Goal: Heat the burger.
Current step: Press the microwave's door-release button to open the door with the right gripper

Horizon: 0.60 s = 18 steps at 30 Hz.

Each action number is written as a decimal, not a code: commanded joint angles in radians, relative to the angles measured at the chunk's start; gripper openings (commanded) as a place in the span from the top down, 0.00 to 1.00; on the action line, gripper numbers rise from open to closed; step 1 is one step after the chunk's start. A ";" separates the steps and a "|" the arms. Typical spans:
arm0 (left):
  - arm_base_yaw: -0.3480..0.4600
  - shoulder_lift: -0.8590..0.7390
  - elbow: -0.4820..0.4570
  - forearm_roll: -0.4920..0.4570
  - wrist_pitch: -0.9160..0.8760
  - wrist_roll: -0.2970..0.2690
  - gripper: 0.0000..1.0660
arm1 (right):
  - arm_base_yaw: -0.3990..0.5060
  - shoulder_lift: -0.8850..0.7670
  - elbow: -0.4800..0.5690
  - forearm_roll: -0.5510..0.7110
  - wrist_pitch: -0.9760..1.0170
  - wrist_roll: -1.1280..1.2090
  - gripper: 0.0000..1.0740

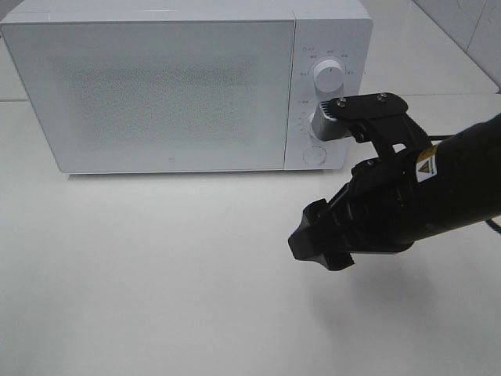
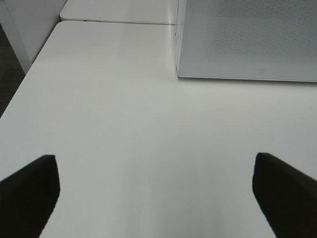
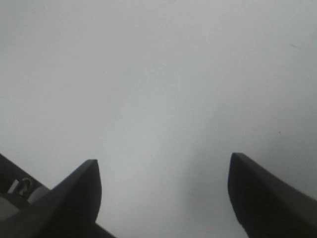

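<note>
Right gripper (image 3: 163,158) is hanging over the white table (image 1: 156,274) with its two dark fingers (image 3: 74,198) standing apart, and nothing is sitting between them. From the high camera it is showing as the black end of an arm coming in from the right side. It is pointing down at the table in front of the white microwave (image 1: 156,86), near the end with the knobs. Left gripper (image 2: 153,156) is spreading its fingers (image 2: 29,198) wide too, with only table showing between them, and it is facing a lower corner of the microwave. The microwave door (image 1: 117,47) is sitting closed and looking grey and dotty. A white knob (image 1: 327,78) is sitting high on the panel, another white knob (image 1: 322,121) is sitting under it, partly behind the arm, and a round button (image 1: 313,155) is sitting lowest. The burger is not showing in any view, so where it is sitting cannot be told
</note>
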<state>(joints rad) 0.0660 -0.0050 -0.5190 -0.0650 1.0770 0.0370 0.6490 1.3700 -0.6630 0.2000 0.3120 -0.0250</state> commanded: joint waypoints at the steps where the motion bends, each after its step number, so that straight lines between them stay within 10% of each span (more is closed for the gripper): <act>1: 0.002 -0.006 0.003 -0.006 -0.009 0.001 0.08 | -0.007 -0.031 -0.036 -0.066 0.121 0.025 0.35; 18: 0.002 -0.006 0.003 -0.006 -0.009 0.001 0.08 | -0.007 -0.302 -0.055 -0.132 0.429 0.078 0.35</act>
<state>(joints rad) 0.0660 -0.0050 -0.5190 -0.0650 1.0770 0.0370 0.6480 1.0940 -0.7120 0.0770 0.7190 0.0260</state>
